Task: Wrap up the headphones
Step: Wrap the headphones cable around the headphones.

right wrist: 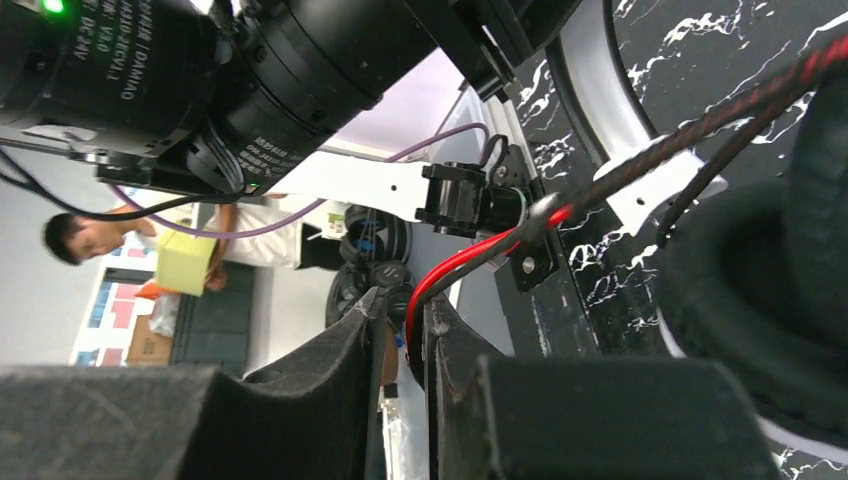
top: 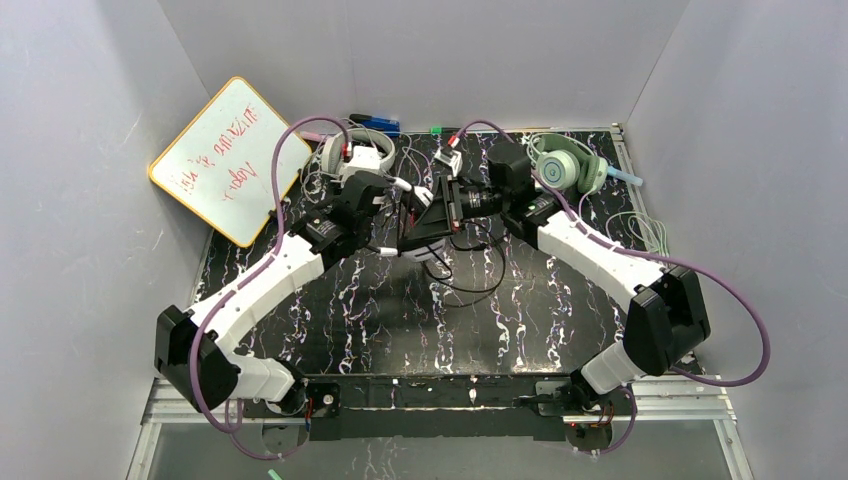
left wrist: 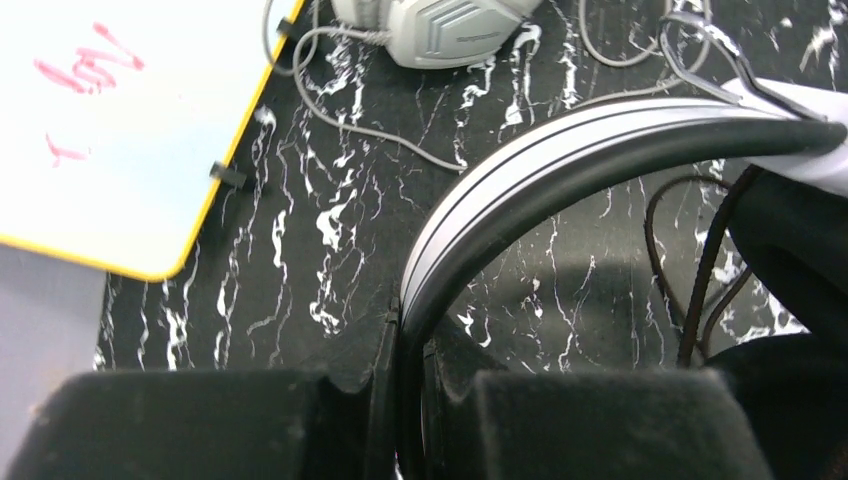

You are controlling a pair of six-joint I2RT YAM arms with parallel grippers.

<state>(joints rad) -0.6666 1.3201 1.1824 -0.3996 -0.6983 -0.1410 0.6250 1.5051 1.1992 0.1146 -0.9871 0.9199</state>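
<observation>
The black-and-white headphones [top: 432, 252] sit mid-table between the two arms. My left gripper [left wrist: 410, 345] is shut on their striped headband [left wrist: 560, 150], which arches up and to the right from the jaws. My right gripper [right wrist: 402, 300] stands slightly open just beside them. Their red-and-black cable [right wrist: 470, 262] runs through the gap and lies against the right-hand finger. A black ear cushion [right wrist: 760, 290] fills the right of that view. The light grey headphones [top: 350, 155] lie at the back left and the mint-green headphones [top: 565, 165] at the back right, neither of them held.
A yellow-edged whiteboard [top: 230, 160] leans at the back left. Loose black cable [top: 480, 280] loops on the marbled mat in front of the grippers. Pale cable [top: 640, 230] lies by the right arm. Pens [top: 375, 123] rest along the back edge.
</observation>
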